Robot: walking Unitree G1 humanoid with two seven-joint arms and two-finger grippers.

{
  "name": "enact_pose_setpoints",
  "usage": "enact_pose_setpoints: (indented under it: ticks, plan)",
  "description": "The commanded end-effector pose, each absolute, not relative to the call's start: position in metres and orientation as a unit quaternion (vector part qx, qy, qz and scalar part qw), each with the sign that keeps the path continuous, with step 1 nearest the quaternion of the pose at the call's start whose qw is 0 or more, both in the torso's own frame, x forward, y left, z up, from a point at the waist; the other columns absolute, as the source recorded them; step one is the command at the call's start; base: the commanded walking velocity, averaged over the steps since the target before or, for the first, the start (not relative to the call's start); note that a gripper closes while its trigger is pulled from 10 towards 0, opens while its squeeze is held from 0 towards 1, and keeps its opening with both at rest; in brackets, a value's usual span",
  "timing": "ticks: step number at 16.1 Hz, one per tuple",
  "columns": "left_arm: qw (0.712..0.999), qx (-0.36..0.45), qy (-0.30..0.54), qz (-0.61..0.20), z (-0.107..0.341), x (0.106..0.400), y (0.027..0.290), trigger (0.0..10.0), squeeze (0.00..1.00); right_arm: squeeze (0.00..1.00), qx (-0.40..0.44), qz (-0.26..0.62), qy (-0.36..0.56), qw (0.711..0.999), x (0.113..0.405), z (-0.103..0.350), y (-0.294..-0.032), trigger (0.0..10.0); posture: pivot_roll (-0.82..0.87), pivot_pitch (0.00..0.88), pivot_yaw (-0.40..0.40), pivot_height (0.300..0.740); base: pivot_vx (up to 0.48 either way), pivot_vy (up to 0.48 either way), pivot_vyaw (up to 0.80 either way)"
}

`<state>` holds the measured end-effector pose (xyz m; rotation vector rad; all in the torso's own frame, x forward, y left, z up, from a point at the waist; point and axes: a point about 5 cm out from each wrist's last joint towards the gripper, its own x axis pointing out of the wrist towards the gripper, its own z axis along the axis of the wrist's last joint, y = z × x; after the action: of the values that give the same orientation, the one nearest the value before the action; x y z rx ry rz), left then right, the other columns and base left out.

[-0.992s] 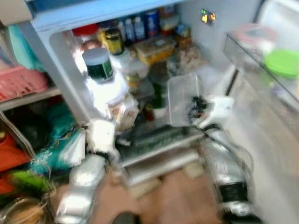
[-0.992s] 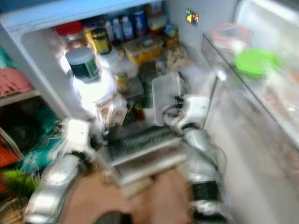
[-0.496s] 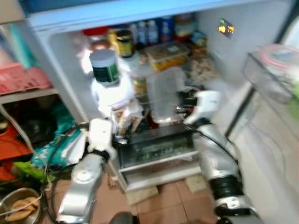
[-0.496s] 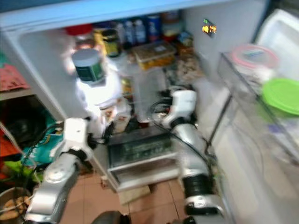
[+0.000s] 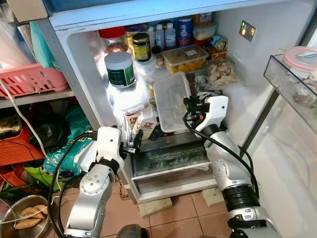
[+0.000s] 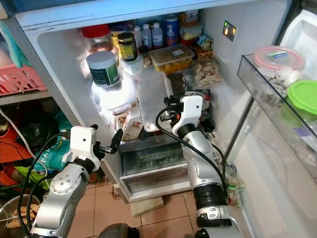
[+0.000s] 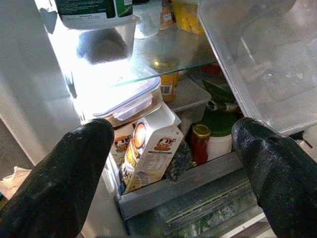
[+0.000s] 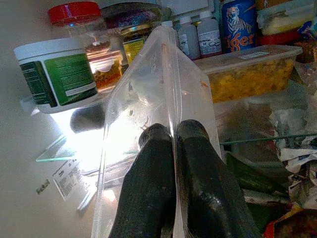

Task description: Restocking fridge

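My right pincer (image 6: 167, 108) pinches the rim of the clear rectangular plastic container (image 6: 154, 99), held on edge, long axis upright, just before the glass fridge shelf (image 7: 163, 62). Shelf lies straight ahead of it; container needs tipping flat, I judge. Left pincer (image 6: 117, 140) gapes wide, empty, below near the small milk carton (image 7: 148, 148).

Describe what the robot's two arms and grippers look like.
Both arms are silver metal tubes with black elbow bands, white boxy wrist housings and loose black cables. The left gripper and right gripper each have two long, rounded matte-black fingers.
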<state>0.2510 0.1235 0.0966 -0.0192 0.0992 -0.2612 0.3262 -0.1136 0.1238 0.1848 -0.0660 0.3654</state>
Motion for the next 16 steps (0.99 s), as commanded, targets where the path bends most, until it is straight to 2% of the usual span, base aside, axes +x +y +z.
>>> enact_pose_setpoints:
  ticks: [1,16]
  plan:
    - [0.990,-0.011,0.046,-0.131,0.098,0.252,0.126,10.0,0.00,0.00,0.099,0.188,-0.032,0.977,0.328,0.126,-0.109,10.0,0.07,0.024,0.074,0.740,0.000,0.000,0.00]
    - [0.990,-0.014,0.047,-0.132,0.097,0.252,0.125,10.0,0.00,0.00,0.093,0.216,-0.028,0.972,0.326,0.126,-0.098,10.0,0.08,0.021,0.066,0.740,0.016,0.000,0.06]
